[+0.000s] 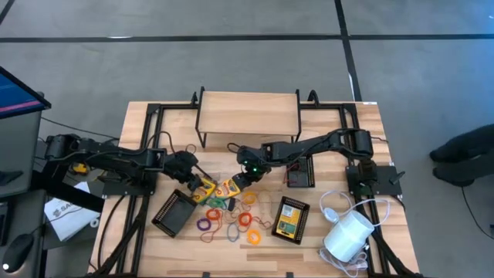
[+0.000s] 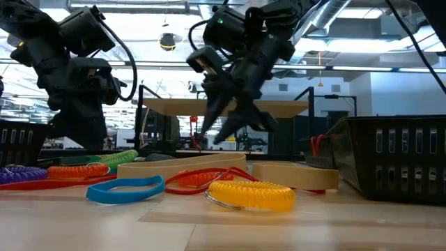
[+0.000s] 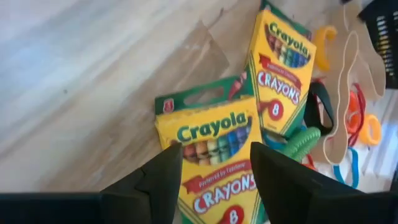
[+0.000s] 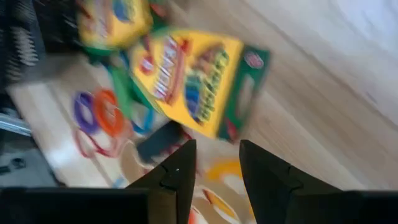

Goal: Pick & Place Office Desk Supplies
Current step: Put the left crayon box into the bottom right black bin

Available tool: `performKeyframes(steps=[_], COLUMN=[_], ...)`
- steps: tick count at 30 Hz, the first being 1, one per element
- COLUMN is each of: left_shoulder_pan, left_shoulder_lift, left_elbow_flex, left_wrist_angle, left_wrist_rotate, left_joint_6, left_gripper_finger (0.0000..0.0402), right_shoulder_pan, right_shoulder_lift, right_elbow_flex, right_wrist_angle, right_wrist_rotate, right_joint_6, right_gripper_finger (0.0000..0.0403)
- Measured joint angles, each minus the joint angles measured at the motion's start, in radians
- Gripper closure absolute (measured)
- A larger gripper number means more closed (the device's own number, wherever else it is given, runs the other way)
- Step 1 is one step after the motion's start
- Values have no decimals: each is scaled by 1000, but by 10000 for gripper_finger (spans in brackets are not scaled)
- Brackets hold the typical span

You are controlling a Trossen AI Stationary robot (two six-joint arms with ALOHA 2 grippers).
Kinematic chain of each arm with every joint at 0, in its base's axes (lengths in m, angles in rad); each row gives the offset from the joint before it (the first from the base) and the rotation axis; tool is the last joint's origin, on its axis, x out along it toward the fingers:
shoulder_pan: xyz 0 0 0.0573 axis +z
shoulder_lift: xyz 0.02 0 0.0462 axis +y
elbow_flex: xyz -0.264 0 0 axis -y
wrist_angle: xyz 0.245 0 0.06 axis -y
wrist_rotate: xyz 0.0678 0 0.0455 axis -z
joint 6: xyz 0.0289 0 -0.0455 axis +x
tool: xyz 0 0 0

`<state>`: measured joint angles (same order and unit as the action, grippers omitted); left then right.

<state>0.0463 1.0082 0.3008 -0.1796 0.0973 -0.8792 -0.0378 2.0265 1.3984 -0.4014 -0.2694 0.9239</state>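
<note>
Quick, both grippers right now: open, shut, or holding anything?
Left gripper: open, holding nothing, poised over a crayon box.
Right gripper: open, holding nothing, above the other crayon box.

Bright overhead light, blurred right-wrist view.

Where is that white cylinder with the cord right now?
From above, the white cylinder lies at the table's front right corner, its cord looping beside it, just right of the black mesh tray holding a yellow package.
</note>
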Motion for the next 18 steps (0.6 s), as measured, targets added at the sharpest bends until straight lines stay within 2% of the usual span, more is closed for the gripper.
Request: performKeyframes(steps=[7, 18], left_shoulder_pan=[1, 1], left_shoulder_lift=[15, 103], left_elbow_flex=[0, 0], left_wrist_angle=[15, 34], left_wrist_rotate=[-50, -72], left_joint_6=[34, 36], left_gripper_finger=[205, 126], right_shoulder_pan=[12, 12], right_shoulder_lift=[9, 9], right_elbow_flex=[0, 0], right_wrist_angle=[30, 45], right_wrist_rotate=[-19, -18], right_joint_6=[-4, 8], right_gripper_finger=[282, 282])
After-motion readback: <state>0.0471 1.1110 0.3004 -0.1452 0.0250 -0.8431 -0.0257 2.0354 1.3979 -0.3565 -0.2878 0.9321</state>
